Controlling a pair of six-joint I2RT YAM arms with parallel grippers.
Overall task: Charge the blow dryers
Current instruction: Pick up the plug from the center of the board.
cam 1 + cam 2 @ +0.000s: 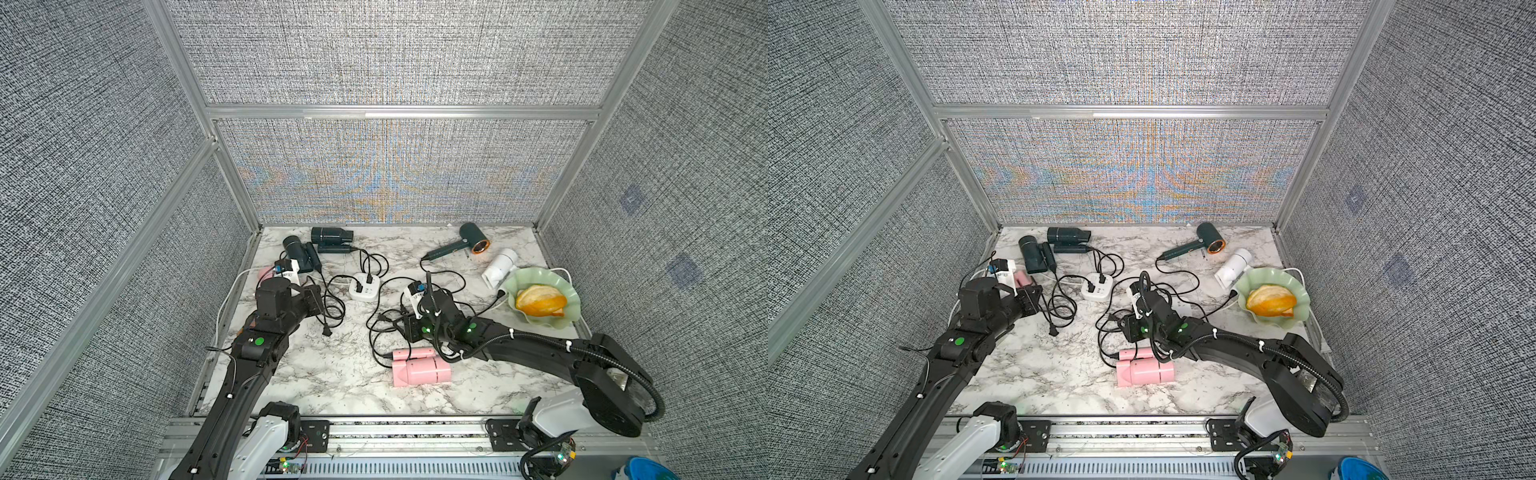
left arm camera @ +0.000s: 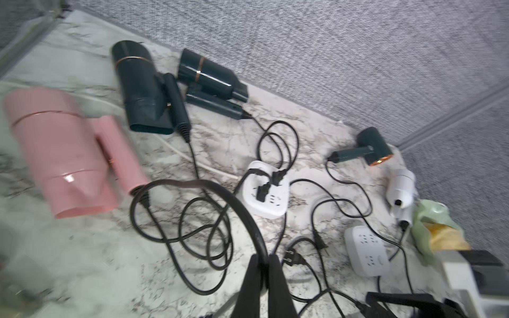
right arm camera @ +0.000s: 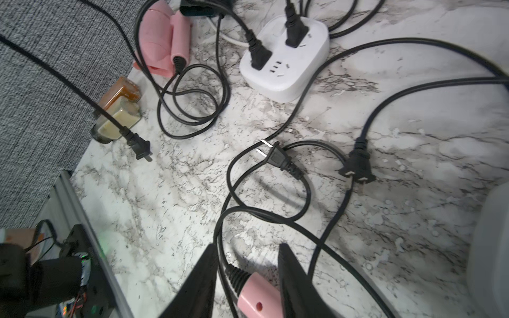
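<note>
No lettering, brand, number or sign could be read in any view. The pale label on the amber bottle (image 3: 121, 107) was too blurred to make out, and the white power strip (image 3: 300, 68) showed only unmarked socket slots

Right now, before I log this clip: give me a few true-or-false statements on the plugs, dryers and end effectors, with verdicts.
Two black plugs sit in the central power strip. True.
The left end effector is shut on a black cord. True.
The white dryer lies inside the green dish. False: the white dryer lies on the table beside the dish.
The second power strip is full. False: the left wrist view shows no plug in it.
The right end effector is clamped on a plug. False: it is open, jaws either side of a pink dryer's handle.
</note>
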